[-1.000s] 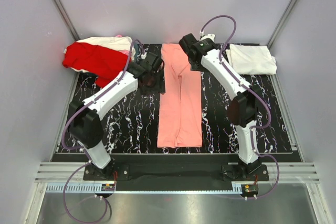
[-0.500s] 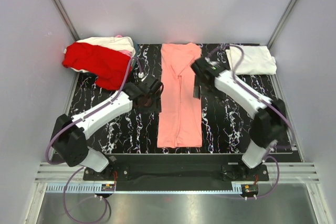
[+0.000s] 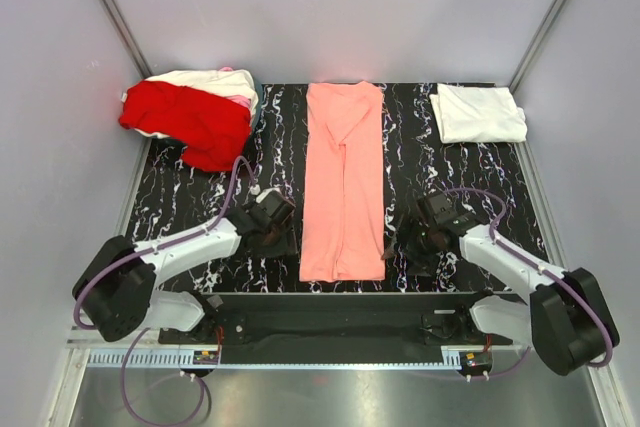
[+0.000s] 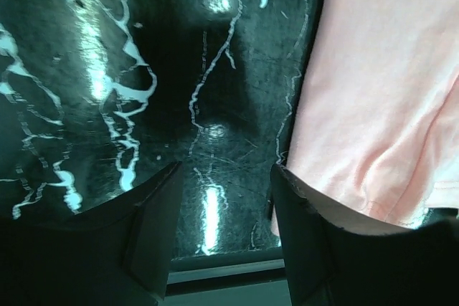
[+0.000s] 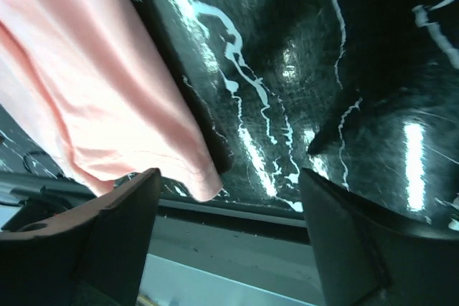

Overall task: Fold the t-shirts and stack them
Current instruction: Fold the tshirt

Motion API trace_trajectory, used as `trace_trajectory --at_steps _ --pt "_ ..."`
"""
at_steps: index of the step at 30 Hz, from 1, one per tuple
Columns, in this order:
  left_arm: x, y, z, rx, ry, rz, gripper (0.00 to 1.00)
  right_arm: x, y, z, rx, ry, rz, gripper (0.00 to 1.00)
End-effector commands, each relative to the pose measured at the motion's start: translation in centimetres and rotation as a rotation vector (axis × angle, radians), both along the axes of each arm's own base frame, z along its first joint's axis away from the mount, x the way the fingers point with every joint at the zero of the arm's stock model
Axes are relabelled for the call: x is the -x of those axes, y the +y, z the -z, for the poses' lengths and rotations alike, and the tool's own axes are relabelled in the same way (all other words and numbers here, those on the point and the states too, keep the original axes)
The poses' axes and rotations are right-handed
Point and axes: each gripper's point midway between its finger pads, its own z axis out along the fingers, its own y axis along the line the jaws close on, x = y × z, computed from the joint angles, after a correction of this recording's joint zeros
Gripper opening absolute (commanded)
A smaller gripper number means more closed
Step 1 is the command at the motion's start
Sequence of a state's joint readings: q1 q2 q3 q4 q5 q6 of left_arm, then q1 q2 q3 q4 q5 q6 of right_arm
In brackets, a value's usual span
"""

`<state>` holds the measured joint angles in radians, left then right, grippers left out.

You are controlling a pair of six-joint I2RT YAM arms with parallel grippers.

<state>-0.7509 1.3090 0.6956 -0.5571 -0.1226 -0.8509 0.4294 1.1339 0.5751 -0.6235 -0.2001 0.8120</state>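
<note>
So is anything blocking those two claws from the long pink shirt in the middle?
Nothing visible. The left gripper and right gripper sit open, flanking the near hem of the salmon-pink t-shirt, with only bare table between each one and the cloth.

Matt soft cotton salmon-pink t-shirt [image 3: 344,182], glossy black marbled table [image 3: 240,247] with glare, matt black pincer fingers [image 4: 150,213]

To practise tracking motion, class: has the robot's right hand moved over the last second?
Yes. The right hand has come back along the salmon-pink t-shirt, from its far end to beside its near hem, away from the white t-shirt.
</note>
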Motion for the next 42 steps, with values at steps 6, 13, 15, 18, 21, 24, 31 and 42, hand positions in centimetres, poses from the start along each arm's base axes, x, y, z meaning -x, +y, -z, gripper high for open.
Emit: trace_trajectory --at_steps 6,13,15,18,21,24,31,42 --pt "-0.1 -3.4 0.2 0.203 -0.065 -0.006 0.56 -1.0 3.4 0.1 -0.181 -0.019 -0.03 0.8" --pt "0.3 -3.4 1.4 0.204 -0.06 0.0 0.55 -1.1 3.5 0.7 -0.174 -0.006 -0.039 0.79" --pt "0.3 -3.3 1.8 0.198 -0.059 0.002 0.55 -1.1 3.6 0.7 -0.169 -0.008 -0.041 0.79" --pt "0.2 -3.4 1.9 0.197 -0.063 0.012 0.55 -1.1 3.6 0.9 -0.139 -0.009 -0.042 0.8" --pt "0.2 -3.5 2.0 0.193 -0.068 0.02 0.55 -1.1 3.8 1.0 -0.106 -0.017 -0.045 0.83" --pt "0.0 -3.7 2.1 0.188 -0.068 0.026 0.55 -1.1 3.9 1.1 -0.093 -0.023 -0.037 0.85" --pt "0.0 -3.9 2.3 0.174 -0.063 0.042 0.56 -1.0 4.0 1.1 -0.083 -0.031 -0.033 0.88" --pt "0.3 -4.2 2.5 0.166 -0.045 0.06 0.56 -1.1 4.1 1.1 -0.067 -0.033 -0.04 0.86"
